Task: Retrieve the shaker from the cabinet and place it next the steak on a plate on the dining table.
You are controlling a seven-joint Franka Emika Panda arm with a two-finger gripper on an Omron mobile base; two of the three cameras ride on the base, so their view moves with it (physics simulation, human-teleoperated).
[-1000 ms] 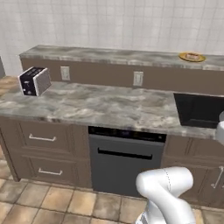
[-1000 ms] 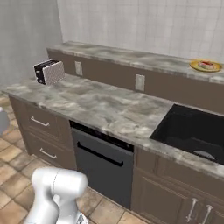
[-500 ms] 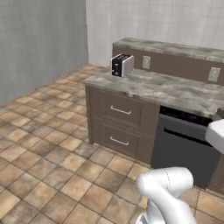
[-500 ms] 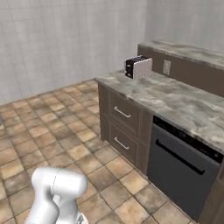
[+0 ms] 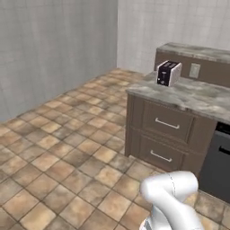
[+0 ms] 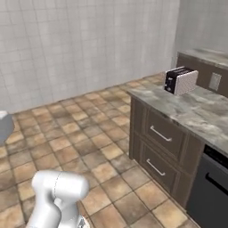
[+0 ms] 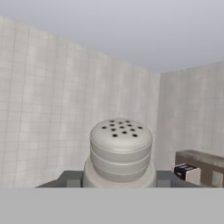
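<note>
floor (image 5: 58, 148) of brown and tan tiles takes up most of what we see from both base views, with pale tiled walls (image 5: 54, 49) behind it meeting at a far corner. on the right we see a counter (image 5: 193, 96) with a grey-brown marbled top, dark brown cabinets under it, two drawers (image 5: 167, 123) with silver handles stacked one above the other, and a dark appliance front (image 5: 220, 166) further right. a raised ledge (image 5: 197, 51) with the same stone top runs along the far side of the counter, with a pale wall outlet (image 5: 194, 70) on its front. a toaster (image 5: 168, 73), black and silver, sits on the counter near its left end, close to the ledge. the white arm (image 5: 170, 197) rises at the lower right of the left base view and the lower left of the right base view (image 6: 55, 196).

in the hand view we see the shaker (image 7: 120, 151), pale grey with a perforated cap, upright and close to the camera, right between the two dark finger tips (image 7: 70, 179). the gripper (image 7: 119, 180) is closed down on the shaker, holding it in the air, well away from the counter. the toaster (image 7: 187, 172) shows small at the lower right of that view.
</note>
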